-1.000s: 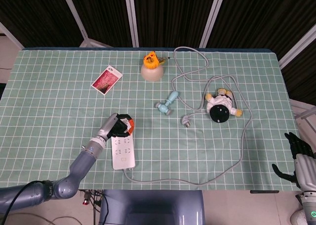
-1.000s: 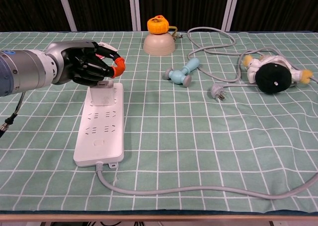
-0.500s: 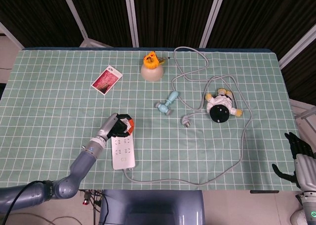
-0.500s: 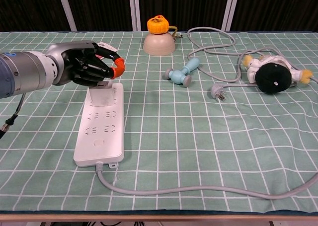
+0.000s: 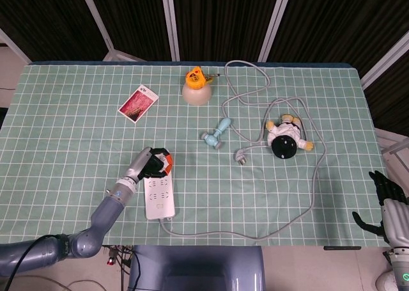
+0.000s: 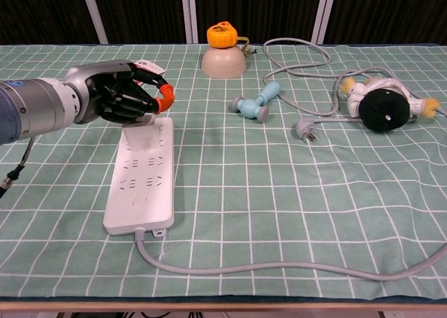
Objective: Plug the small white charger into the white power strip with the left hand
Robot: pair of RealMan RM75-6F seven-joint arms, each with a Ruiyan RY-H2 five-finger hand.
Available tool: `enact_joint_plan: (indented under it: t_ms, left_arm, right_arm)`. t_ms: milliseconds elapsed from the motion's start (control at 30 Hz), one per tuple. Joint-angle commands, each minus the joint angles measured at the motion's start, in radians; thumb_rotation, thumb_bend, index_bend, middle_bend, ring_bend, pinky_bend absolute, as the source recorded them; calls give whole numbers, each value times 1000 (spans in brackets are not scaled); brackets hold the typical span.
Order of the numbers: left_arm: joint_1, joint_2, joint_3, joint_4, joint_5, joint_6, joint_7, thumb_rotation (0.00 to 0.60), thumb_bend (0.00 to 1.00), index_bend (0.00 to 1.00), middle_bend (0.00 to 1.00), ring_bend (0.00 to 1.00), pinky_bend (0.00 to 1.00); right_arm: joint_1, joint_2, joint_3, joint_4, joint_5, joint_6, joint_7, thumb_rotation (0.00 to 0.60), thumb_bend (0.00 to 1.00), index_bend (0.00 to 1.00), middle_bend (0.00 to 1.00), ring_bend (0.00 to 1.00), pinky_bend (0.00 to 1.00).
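My left hand (image 6: 122, 98) is curled over the far end of the white power strip (image 6: 142, 182), its dark fingers curled on top of the small white charger (image 6: 143, 121), of which most of the front face shows beneath my hand, pressed down against the strip's top sockets (how deep the prongs sit I cannot tell, since the hand hides them). One fingertip wears an orange cap, poised just above the strip's far edge. From the head view the left hand (image 5: 153, 164) sits at the upper end of the power strip (image 5: 160, 197), which lies lengthwise toward me on the green checked cloth of the bench (image 5: 77, 144). The strip's grey cable (image 6: 293, 268) runs along the near edge and off to the right. My right hand (image 5: 385, 198) hangs off the bench's right side, fingers apart and holding nothing. Farther back stand an upturned beige bowl (image 6: 223, 61) with an orange toy on top, a pale blue dumbbell-shaped piece (image 6: 256, 102), a loose grey plug (image 6: 305, 128), a plush figure with a black round face (image 6: 384, 105), and a red card (image 5: 138, 103) well off to the left.
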Motion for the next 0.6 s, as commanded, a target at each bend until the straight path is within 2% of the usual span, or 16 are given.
enact_joint_plan:
  t_ms: [33, 200, 300, 333, 433, 533, 600]
  left_arm:
    - [4, -1, -11, -4, 17, 10, -10, 600, 464, 787, 971, 965, 1000]
    - [15, 14, -41, -28, 76, 51, -29, 600, 444, 687, 882, 879, 977]
    - [30, 20, -62, -48, 134, 98, -49, 600, 435, 625, 774, 761, 874]
    - [36, 23, -69, -56, 162, 122, -55, 600, 433, 615, 730, 715, 822]
    - [57, 47, -65, -86, 245, 172, -54, 600, 415, 588, 576, 503, 585]
    - [88, 102, -22, -116, 347, 218, -10, 600, 368, 531, 424, 283, 363]
    - [119, 144, 22, -125, 431, 270, 41, 600, 331, 482, 332, 183, 244]
  right_arm:
    - [0, 0, 0, 0, -1, 0, -2, 600, 348, 0, 0, 0, 0]
    - [0, -1, 0, 2, -1, 1, -3, 600, 348, 0, 0, 0, 0]
    - [0, -2, 0, 2, -4, 4, -6, 600, 348, 0, 0, 0, 0]
    - [0, -2, 0, 2, -4, 5, -6, 600, 347, 0, 0, 0, 0]
    - [-1, -3, -1, 3, -5, 5, -6, 600, 348, 0, 0, 0, 0]
    - [-1, -3, -1, 4, -9, 7, -7, 600, 348, 0, 0, 0, 0]
    - [-1, -3, -2, 5, -11, 7, -9, 600, 348, 0, 0, 0, 0]
